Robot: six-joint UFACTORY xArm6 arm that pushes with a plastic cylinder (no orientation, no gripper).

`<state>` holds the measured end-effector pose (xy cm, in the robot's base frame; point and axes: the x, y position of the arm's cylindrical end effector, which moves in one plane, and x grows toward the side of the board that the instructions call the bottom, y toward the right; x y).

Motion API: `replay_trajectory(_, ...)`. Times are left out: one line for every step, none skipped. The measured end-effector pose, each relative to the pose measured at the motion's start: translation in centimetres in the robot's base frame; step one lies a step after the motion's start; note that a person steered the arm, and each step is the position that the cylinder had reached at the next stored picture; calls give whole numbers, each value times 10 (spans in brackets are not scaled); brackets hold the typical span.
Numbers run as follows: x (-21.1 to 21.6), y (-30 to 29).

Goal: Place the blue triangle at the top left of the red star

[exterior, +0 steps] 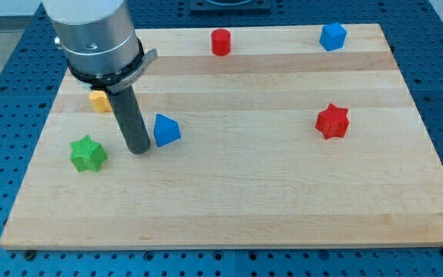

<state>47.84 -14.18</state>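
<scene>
The blue triangle lies on the wooden board, left of the middle. The red star lies far to its right, at about the same height in the view. My tip rests on the board just left of the blue triangle and slightly below it, close to it or touching its left edge. The rod rises up and to the left to the grey arm body at the view's top left.
A green star lies left of my tip. A yellow block is partly hidden behind the rod. A red cylinder and a blue block lie near the board's top edge.
</scene>
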Motion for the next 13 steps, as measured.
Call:
replay_trajectory(0,0)
replay_trajectory(-8,0)
replay_trajectory(-16,2)
replay_trajectory(-16,3)
replay_trajectory(-16,24)
replay_trajectory(-16,48)
replay_trajectory(-18,70)
replay_trajectory(-32,82)
replay_trajectory(-38,84)
replay_trajectory(-40,84)
replay_trajectory(-50,84)
replay_trajectory(-50,84)
replay_trajectory(-56,85)
